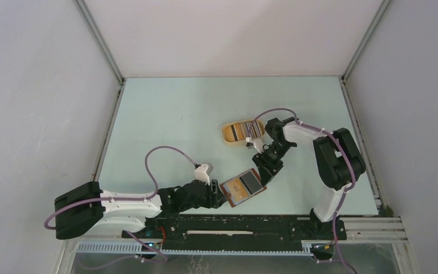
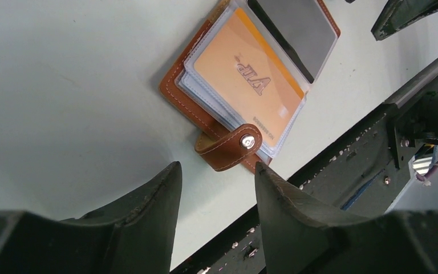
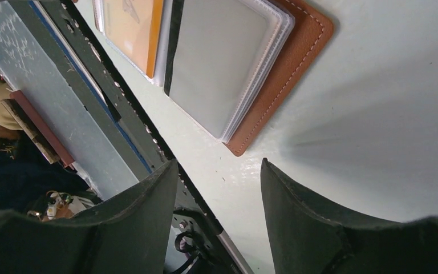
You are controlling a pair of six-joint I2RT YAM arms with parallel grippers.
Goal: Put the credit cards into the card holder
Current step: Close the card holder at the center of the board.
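Card holder [image 1: 243, 186] diagonal, near-left to far-right

Non-task items: tan oval shallow tray [image 1: 228, 132] sits right of centre on the pale mint-green flat tabletop [image 1: 171, 114]. Well nearer the camera than the tray, a black perforated metal rail [image 1: 234, 224] runs along the table's near edge, scuffed with white flecks; it also shows in the left wrist view [image 2: 342, 171]. Below it is a white slotted plastic duct [image 1: 114, 246]. White panel walls [image 1: 34, 85] enclose the tray on three sides, joined by silver aluminium corner posts [image 1: 100, 40]
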